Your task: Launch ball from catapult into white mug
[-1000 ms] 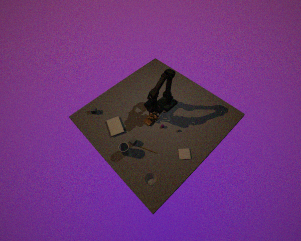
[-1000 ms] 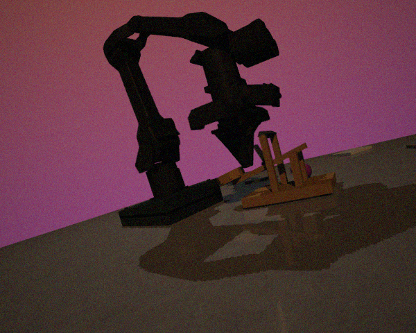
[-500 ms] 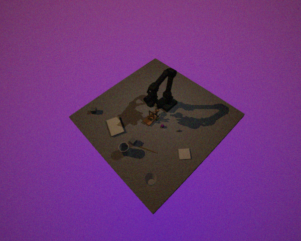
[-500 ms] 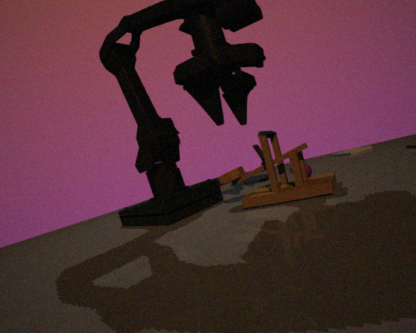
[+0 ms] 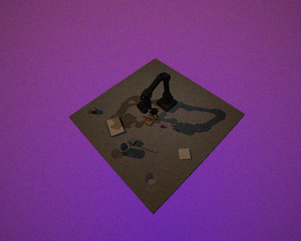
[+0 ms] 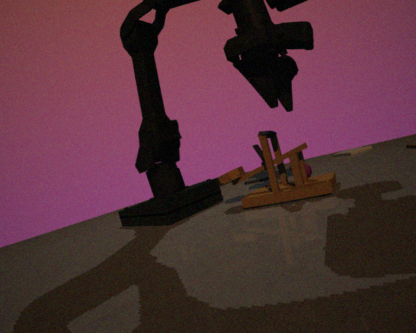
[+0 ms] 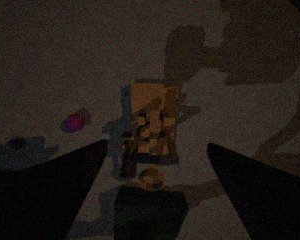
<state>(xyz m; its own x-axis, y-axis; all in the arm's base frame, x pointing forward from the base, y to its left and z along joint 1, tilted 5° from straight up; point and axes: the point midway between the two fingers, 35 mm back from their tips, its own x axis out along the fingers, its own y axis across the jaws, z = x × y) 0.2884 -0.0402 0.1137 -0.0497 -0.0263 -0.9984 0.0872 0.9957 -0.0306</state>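
Note:
The magenta ball [image 5: 162,126] [image 6: 308,170] [image 7: 75,122] lies on the table beside the catapult, outside its cup. The orange wooden catapult [image 5: 149,121] [image 6: 288,196] [image 7: 147,92] stands in front of the arm's base. Its throwing arm slopes, with the cup end [image 6: 231,175] [image 7: 151,178] low on the base side. My gripper [image 6: 282,107] [image 7: 157,146] is open and empty, above the catapult, fingers pointing down. In the top view the fingertips are hard to make out. The mug [image 5: 119,148], a round upright vessel with a pale rim, stands toward the table's lower left edge.
The arm's black base [image 5: 167,103] [image 6: 168,211] stands behind the catapult. A pale flat box [image 5: 115,126] lies left of the catapult. A thin stick [image 5: 148,149] lies right of the mug. A pale square [image 5: 184,153], a round object [image 5: 150,178] and a small dark object [image 5: 94,111] are farther off.

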